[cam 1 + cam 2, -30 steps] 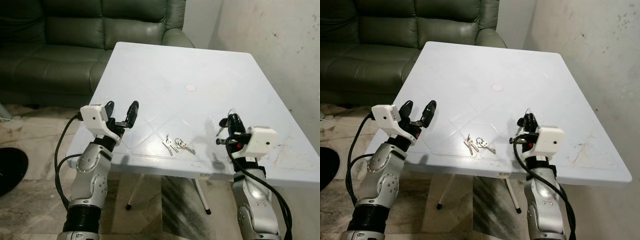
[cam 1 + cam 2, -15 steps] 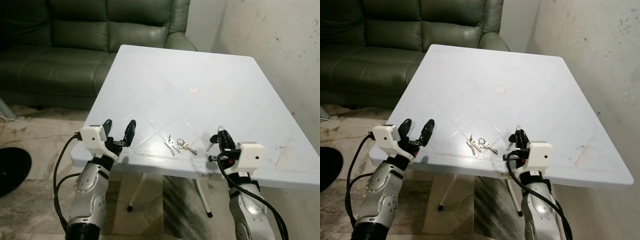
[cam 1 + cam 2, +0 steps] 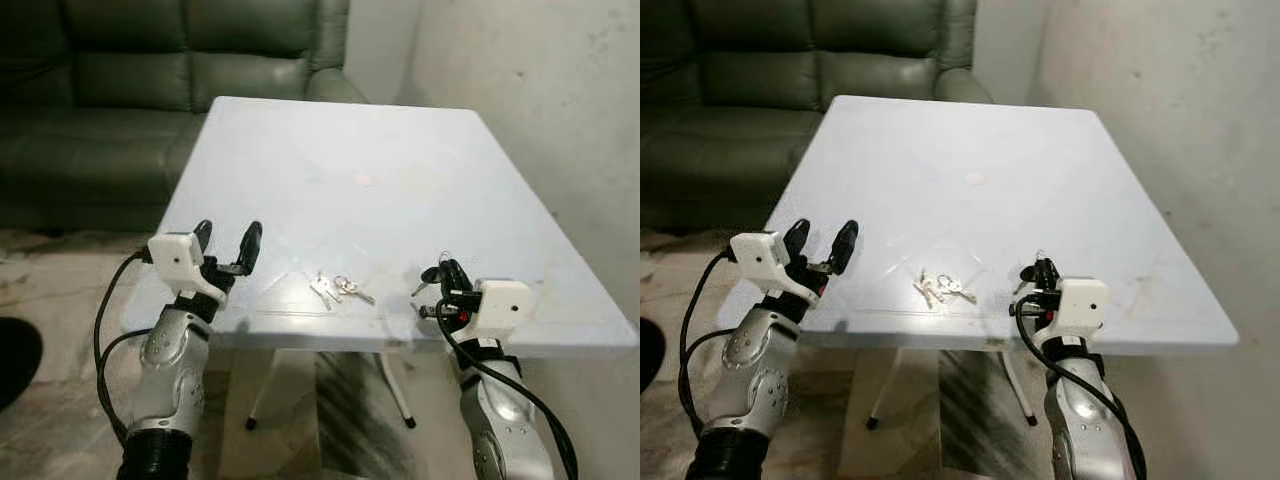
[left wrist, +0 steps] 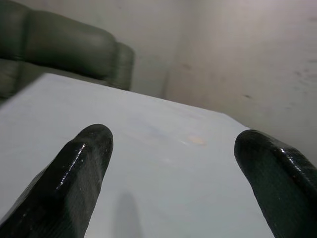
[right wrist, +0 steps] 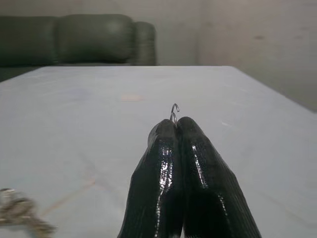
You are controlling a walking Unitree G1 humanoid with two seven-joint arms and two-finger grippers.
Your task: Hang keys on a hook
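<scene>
White plastic tabletop (image 3: 400, 150) stands in front of you, and the keys (image 3: 335, 288) lie flat on it near the front edge, between your two arms. They are a small bunch on a ring, spread out on the surface, and nothing touches them.

Your right end effector (image 3: 447, 277) is at the front edge of the tabletop, to the right of the keys and a little apart from them. Its two black fingers (image 5: 188, 168) are pressed together, and in the right wrist view you see a thin metal hook (image 5: 174, 112) that stands up from between the tips. So this end effector is closed on the hook. In that same view the keys show low at the side, blurred, nearer to the camera than the fingertips.

Your left end effector (image 3: 227, 238) is raised at the left front corner of the tabletop, to the left of the keys and well apart from them. Its fingers (image 4: 79, 168) are spread wide with nothing between them.

Behind the tabletop you have a dark green sofa (image 3: 150, 90), and a pale wall (image 3: 540, 80) is on the right.
</scene>
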